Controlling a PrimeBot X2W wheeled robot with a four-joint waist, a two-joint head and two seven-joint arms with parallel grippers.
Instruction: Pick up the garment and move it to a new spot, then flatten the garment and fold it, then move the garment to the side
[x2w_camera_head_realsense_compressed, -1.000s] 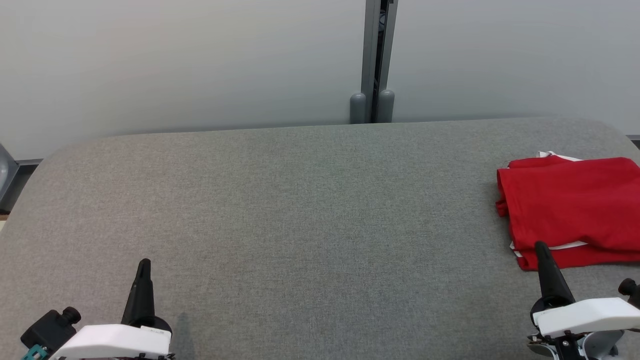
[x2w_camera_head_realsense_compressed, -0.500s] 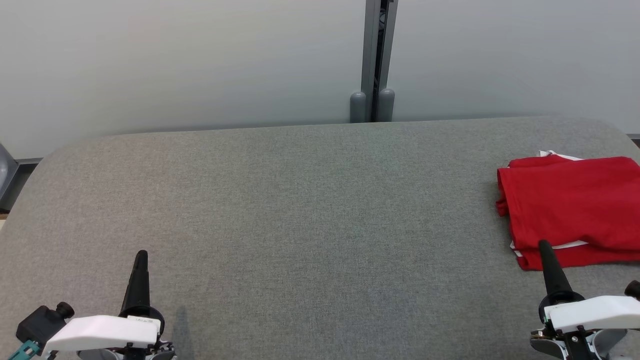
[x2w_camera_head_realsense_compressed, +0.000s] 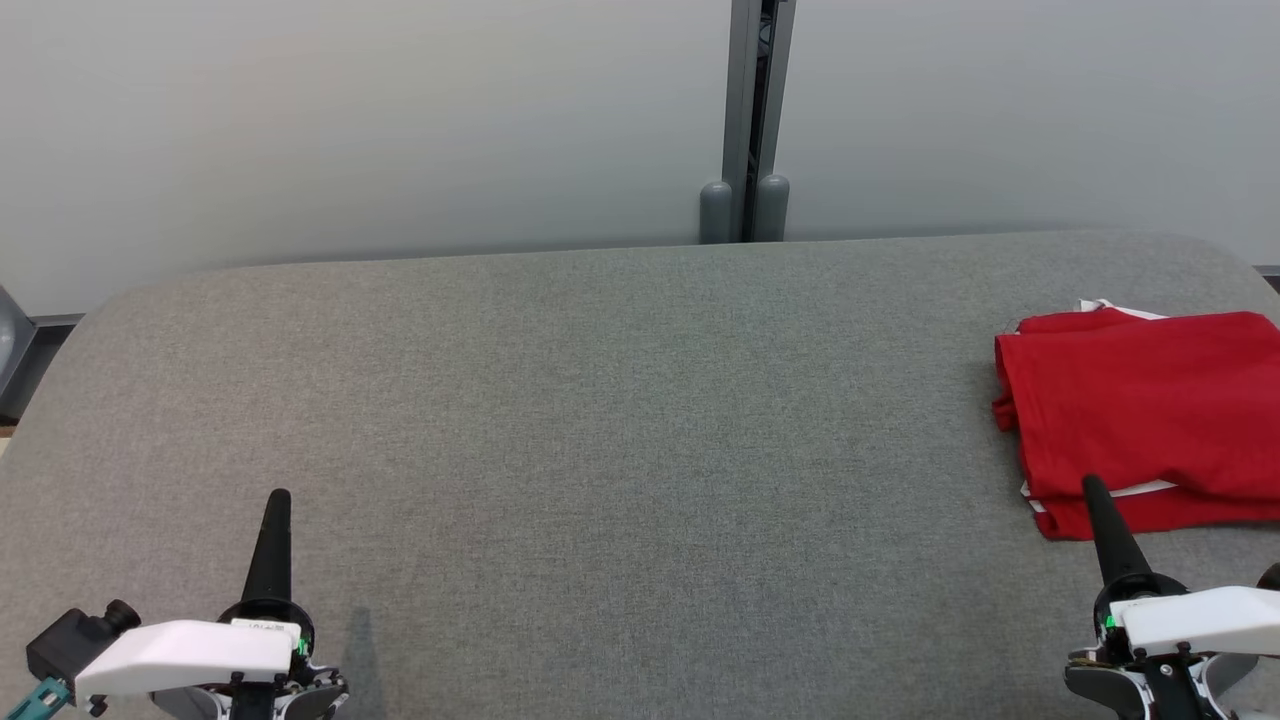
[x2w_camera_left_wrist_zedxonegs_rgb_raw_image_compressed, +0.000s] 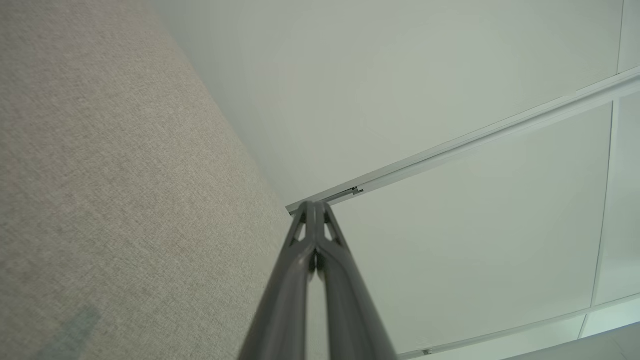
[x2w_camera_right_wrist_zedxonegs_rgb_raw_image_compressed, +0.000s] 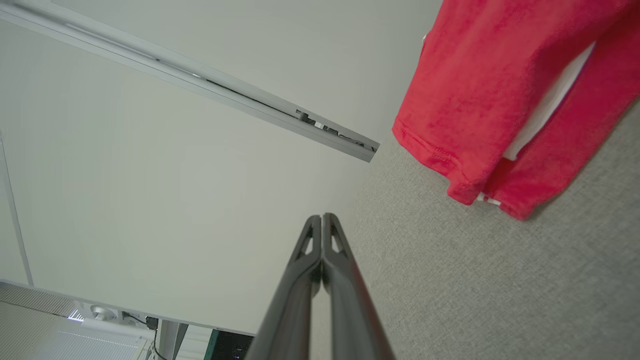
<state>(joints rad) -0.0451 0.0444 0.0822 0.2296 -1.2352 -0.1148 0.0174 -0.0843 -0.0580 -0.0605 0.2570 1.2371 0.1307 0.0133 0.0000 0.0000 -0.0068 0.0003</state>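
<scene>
Head view | grey table (x2w_camera_head_realsense_compressed: 600, 420) | folded garment (x2w_camera_head_realsense_compressed: 1140, 400) far right | pale wall (x2w_camera_head_realsense_compressed: 350, 120)

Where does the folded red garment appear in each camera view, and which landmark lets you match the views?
Head view: red garment lies folded at the right edge, on the grey table, just beyond the tip of the right gripper.
Left wrist view: grey table at left, pale wall at right, past the shut left gripper.
Right wrist view: red garment in the upper right corner.
Shared landmark: the grey wall post, crossing each view.
</scene>
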